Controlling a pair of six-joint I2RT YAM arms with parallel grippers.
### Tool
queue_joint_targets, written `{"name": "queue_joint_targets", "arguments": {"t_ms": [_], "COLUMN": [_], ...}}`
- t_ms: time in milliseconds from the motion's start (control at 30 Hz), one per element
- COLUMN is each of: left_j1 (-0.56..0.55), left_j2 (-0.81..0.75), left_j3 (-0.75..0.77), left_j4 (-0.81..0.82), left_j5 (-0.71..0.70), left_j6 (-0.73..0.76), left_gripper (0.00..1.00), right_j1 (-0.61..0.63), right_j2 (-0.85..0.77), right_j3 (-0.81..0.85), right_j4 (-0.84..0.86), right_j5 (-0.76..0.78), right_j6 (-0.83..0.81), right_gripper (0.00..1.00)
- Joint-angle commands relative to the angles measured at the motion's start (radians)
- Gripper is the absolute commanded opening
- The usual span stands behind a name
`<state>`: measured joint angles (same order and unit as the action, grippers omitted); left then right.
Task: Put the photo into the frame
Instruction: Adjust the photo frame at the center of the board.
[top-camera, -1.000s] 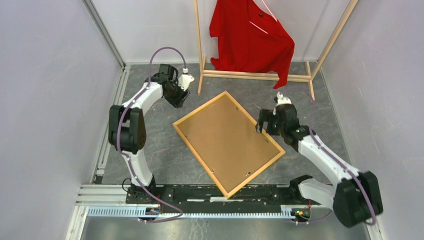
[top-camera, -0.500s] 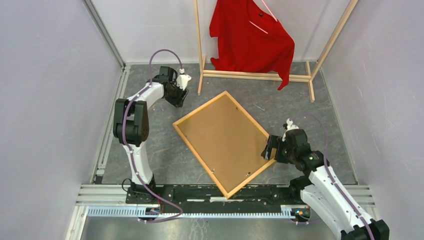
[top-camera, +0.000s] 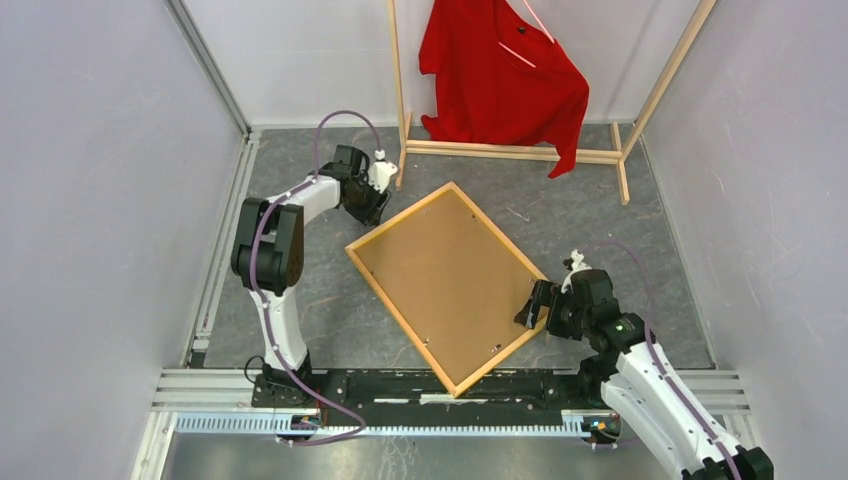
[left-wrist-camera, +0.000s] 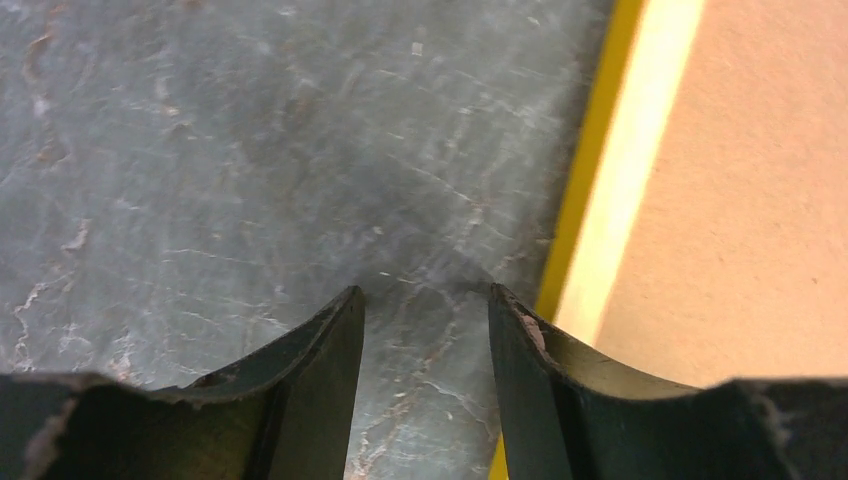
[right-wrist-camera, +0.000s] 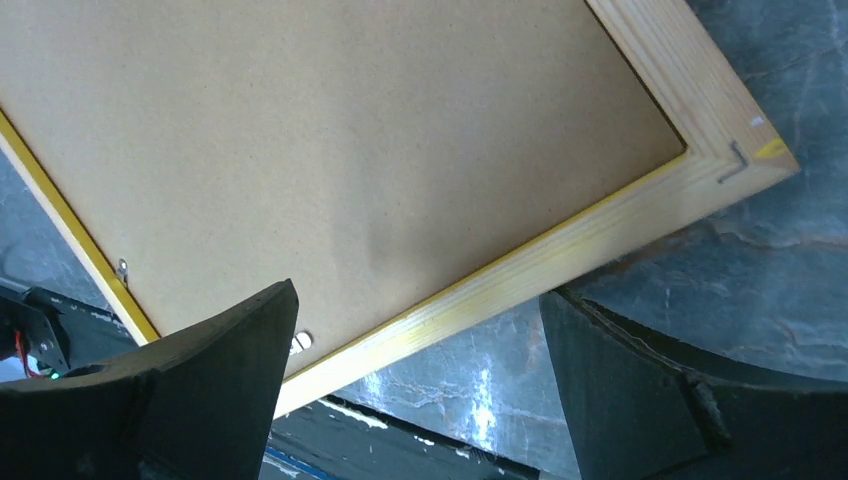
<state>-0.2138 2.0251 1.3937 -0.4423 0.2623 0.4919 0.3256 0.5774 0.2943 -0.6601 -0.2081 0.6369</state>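
Note:
The frame (top-camera: 400, 217) lies face down on the grey floor, turned diagonally, with its light wood back and a brown backing board (top-camera: 450, 275) facing up. The photo is hidden. My left gripper (top-camera: 378, 203) hovers open just outside the frame's far-left edge; the left wrist view shows bare floor between its fingers and the frame's yellow-edged rim (left-wrist-camera: 630, 180) to the right. My right gripper (top-camera: 530, 305) stands wide open at the frame's near-right side, close to the right corner. In the right wrist view the wooden rim (right-wrist-camera: 600, 230) runs across the gap between the fingers, nothing gripped.
A wooden clothes rack (top-camera: 510, 152) with a red shirt (top-camera: 500, 70) stands at the back, just beyond the frame's far corner. Grey walls close in left and right. A metal rail (top-camera: 400, 385) with the arm bases runs along the near edge.
The right arm has pulled back along the frame's right edge toward the near side, then edged left toward the rim. The left gripper has shifted right, closer to the frame's far-left edge.

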Motion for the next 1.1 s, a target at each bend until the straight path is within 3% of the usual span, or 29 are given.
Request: {"name": "queue_joint_targets", "arguments": {"t_ms": [0, 533, 767, 967, 1067], "left_j1": [-0.043, -0.044, -0.071, -0.125, -0.128], "left_j2": [-0.060, -0.307, -0.403, -0.452, -0.470], "left_j3": [-0.091, -0.393, -0.499, -0.527, -0.530], "left_j4": [-0.008, -0.178, -0.295, -0.362, -0.378], "left_j5": [-0.004, -0.011, 0.090, 0.183, 0.176], "left_j6": [0.063, 0.266, 0.331, 0.332, 0.331], "left_gripper": [0.56, 0.55, 0.55, 0.57, 0.57], "right_j1": [-0.005, -0.091, -0.095, -0.098, -0.100], "right_j2": [0.063, 0.593, 0.774, 0.928, 0.979], "right_j3": [-0.046, 0.261, 0.384, 0.489, 0.545], "right_j4": [0.159, 0.505, 0.557, 0.608, 0.557], "right_j5": [-0.019, -0.006, 0.034, -0.038, 0.013], "right_j6": [0.036, -0.109, -0.149, -0.158, -0.189], "right_gripper": [0.98, 0.98, 0.98, 0.98, 0.98]}}
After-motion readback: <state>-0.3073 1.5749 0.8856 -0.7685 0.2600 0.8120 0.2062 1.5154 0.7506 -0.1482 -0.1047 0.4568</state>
